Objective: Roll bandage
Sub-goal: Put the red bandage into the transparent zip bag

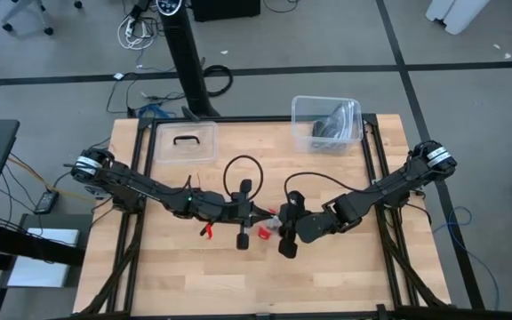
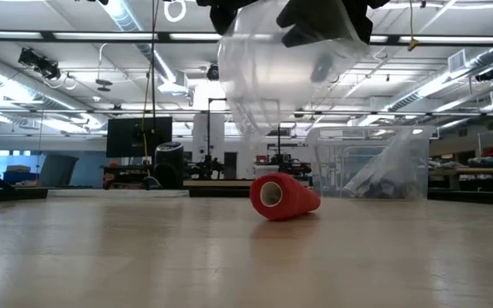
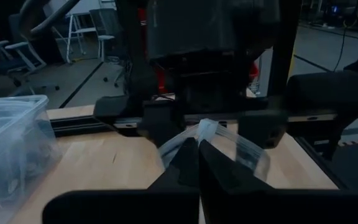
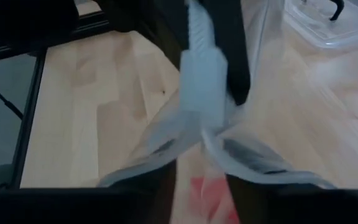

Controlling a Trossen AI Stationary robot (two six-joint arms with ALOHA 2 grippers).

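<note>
Both arms meet over the middle of the tabletop [image 1: 176,267]. My left claw [image 3: 197,149] has its fingers pressed together on the rim of a clear plastic bag [image 2: 281,77]; from the left wrist camera I see the film bunched right at the fingertips. My right claw [image 1: 284,233] is at the same bag from the other side. From the right wrist camera the bag's top edge parts below the white slider into two rims, one going out over each of the claw's spread fingers.

The bag hangs off the surface, mouth spread, in the low camera. The bandage [image 2: 282,198] is a stubby red roll lying on its side on the wood, hollow end towards the low camera, below the hanging bag and not in it.

At the far edge: a clear bin [image 1: 326,123] with dark contents, and a lid [image 1: 185,142] lying flat beside it.
</note>
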